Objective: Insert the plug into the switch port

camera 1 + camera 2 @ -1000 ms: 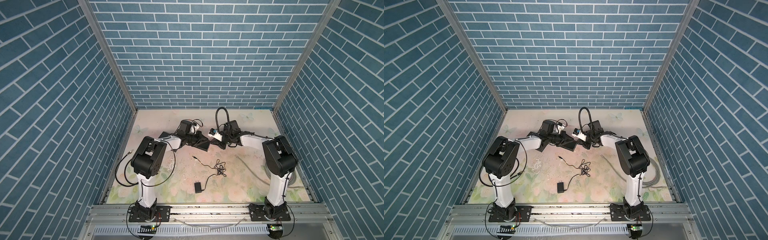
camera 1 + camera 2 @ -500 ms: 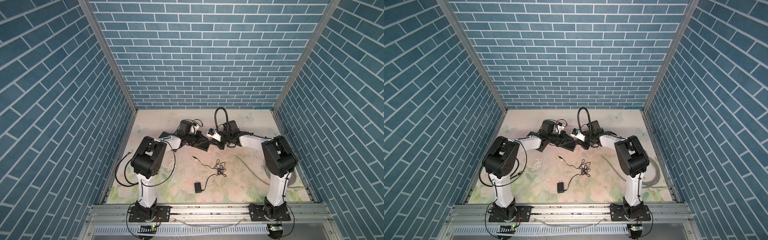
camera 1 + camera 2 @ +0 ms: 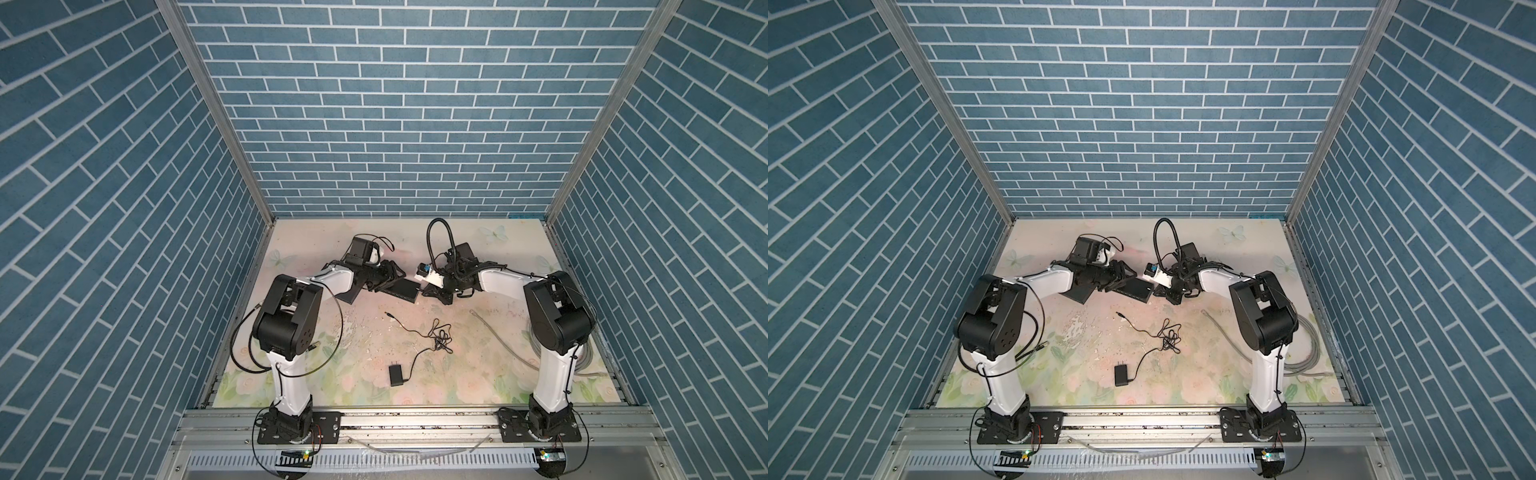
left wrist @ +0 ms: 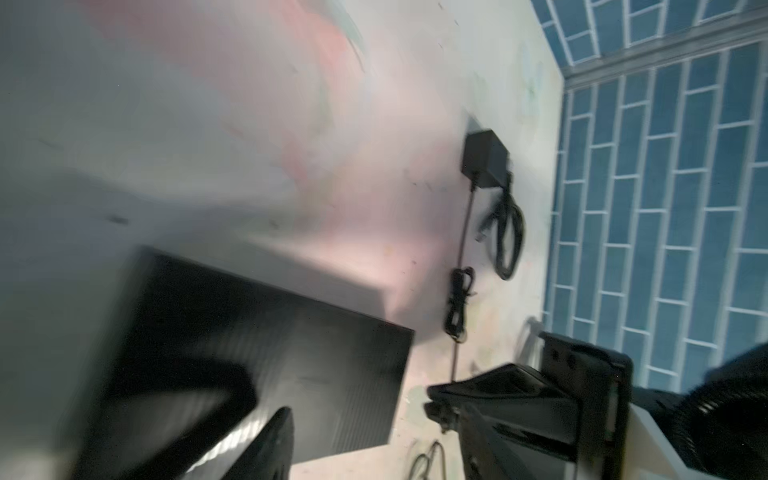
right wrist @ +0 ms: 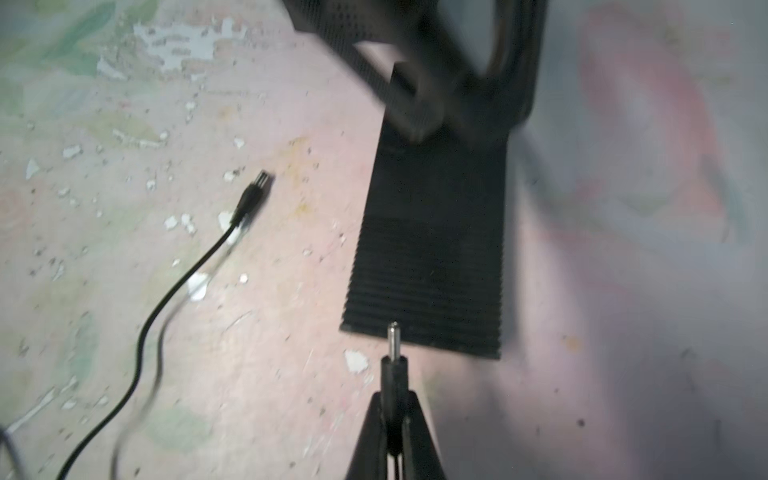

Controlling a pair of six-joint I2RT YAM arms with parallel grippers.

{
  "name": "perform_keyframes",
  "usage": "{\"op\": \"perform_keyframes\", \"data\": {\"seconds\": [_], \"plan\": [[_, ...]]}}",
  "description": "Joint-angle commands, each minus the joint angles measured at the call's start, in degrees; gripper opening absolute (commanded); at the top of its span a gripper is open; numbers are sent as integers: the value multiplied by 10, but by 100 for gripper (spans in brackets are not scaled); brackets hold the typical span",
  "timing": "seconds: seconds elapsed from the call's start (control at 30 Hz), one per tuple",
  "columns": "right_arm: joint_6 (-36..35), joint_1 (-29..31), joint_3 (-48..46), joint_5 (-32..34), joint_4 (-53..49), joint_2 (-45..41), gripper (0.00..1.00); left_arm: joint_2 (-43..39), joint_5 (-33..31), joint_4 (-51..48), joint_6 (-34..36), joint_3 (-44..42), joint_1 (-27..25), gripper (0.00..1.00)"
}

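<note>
No insertion yet, we reckon: our left claw (image 3: 397, 279) hangs open over the far end of the switch (image 3: 405, 289) on the bench (image 3: 478, 353), right claw (image 5: 392, 401) pinched shut on the metal-tipped plug (image 5: 392, 353) at its near edge, another cable's end lying loose beside.

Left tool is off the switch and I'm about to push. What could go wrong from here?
1. The left tool stands open over the switch, so nothing braces it; a push from the right tool could slide it.
2. Another cable's end lies loose on the table, in neither tool; the right tool is shut on the small metal-tipped plug.
3. No port shows in any view, so lining up is blind.
</note>
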Motion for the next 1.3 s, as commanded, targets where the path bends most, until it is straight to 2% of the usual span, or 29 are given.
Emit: {"op": "perform_keyframes", "data": {"seconds": [0.0, 0.13, 0.27, 0.43, 0.63, 0.87, 1.03, 1.27], "plan": [[-57, -4, 56, 15, -144, 1, 0, -13, -153, -162, 141, 61, 3, 69], [-41, -2, 67, 37, -163, 3, 0, 17, -178, -181, 177, 84, 5, 72], [-25, 7, 109, 70, -219, 33, 0, 36, -137, -153, 183, 83, 4, 74], [16, 15, 138, 62, -227, 57, 0, 47, -100, -120, 186, 70, -1, 74], [36, 26, 193, 66, -280, 102, 0, 55, -59, -90, 188, 59, -3, 68], [56, 26, 276, 61, -369, 160, 0, 64, -78, -102, 202, 53, -12, 63], [57, 25, 221, 66, -341, 115, 0, 62, -108, -112, 201, 44, -12, 63], [61, 21, 219, 77, -378, 105, 0, 60, -119, -112, 199, 44, -12, 63]]}}
